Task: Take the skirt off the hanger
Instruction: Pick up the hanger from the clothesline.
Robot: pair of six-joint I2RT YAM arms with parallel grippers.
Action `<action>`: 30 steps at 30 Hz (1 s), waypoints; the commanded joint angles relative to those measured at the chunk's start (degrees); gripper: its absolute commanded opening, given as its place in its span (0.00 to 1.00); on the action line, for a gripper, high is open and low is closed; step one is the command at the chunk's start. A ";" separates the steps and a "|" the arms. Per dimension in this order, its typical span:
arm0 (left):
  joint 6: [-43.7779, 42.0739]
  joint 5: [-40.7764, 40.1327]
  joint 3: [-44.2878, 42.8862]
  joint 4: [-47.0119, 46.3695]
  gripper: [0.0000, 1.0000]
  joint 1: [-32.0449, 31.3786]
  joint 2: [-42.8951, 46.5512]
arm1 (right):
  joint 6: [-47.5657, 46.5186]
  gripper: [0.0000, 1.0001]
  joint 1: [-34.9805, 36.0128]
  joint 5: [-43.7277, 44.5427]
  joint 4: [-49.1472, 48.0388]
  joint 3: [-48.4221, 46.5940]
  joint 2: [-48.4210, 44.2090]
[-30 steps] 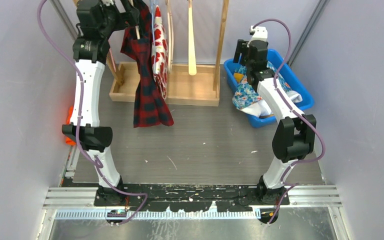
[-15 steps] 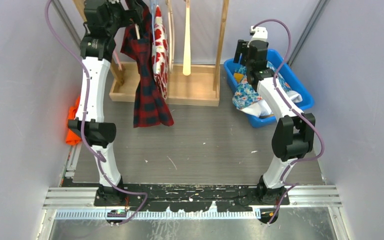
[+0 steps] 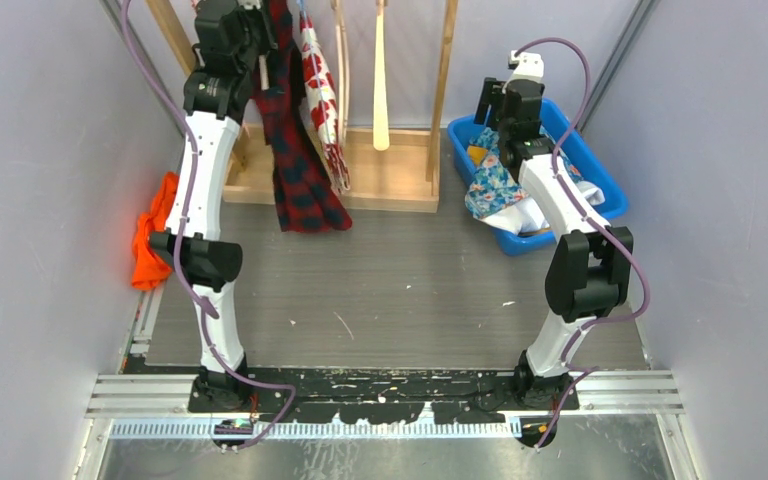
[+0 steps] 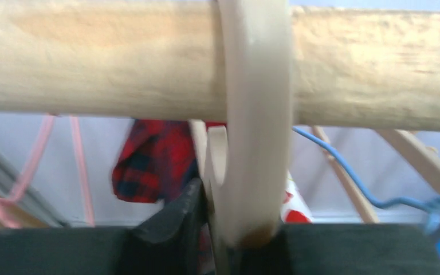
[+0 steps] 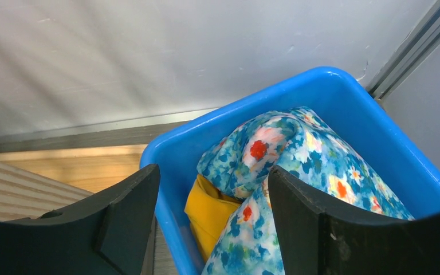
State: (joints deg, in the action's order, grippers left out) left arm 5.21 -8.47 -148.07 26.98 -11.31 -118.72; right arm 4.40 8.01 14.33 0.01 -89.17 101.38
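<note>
The red and dark plaid skirt (image 3: pixel 300 170) hangs from a pale wooden hanger on the rack's top rail (image 4: pixel 91 57). In the left wrist view the hanger's hook (image 4: pixel 255 143) curls over that rail, with a bit of the plaid skirt (image 4: pixel 149 166) behind it. My left gripper (image 3: pixel 260 30) is raised to the rail, and the left gripper (image 4: pixel 238 240) is shut on the foot of the hook. My right gripper (image 3: pixel 505 95) hovers over the blue bin (image 3: pixel 600 180). The right gripper (image 5: pixel 212 229) is open and holds nothing.
A white garment with red print (image 3: pixel 322 80) hangs beside the skirt, and a bare wooden hanger (image 3: pixel 381 90) further right. The rack's wooden base (image 3: pixel 390 175) lies below. The blue bin (image 5: pixel 172 154) holds floral cloth (image 5: pixel 298 149) and yellow cloth (image 5: pixel 212 212). An orange cloth (image 3: pixel 150 230) lies at the left wall.
My left arm has reached further right and up to the rail and its jaws have closed on the hanger's hook. The skirt has swung to the right. The right arm has barely moved.
</note>
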 commanded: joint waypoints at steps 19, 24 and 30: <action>-9.13 -0.59 -6.95 -7.17 0.00 2.17 5.88 | 3.58 0.71 -0.41 -1.33 -5.11 0.52 -2.27; -7.56 0.91 -7.31 -8.54 0.00 2.17 8.36 | 4.53 0.70 -0.45 -1.88 -5.28 0.47 -1.90; -7.03 2.48 -7.11 -8.25 0.00 2.17 11.30 | 4.82 0.70 -0.41 -2.35 -5.46 0.51 -1.80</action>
State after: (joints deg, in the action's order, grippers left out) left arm -2.81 -8.38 -150.91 30.41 -9.56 -116.51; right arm 8.25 7.75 12.69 -1.76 -88.20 101.30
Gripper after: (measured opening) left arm 0.050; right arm 0.702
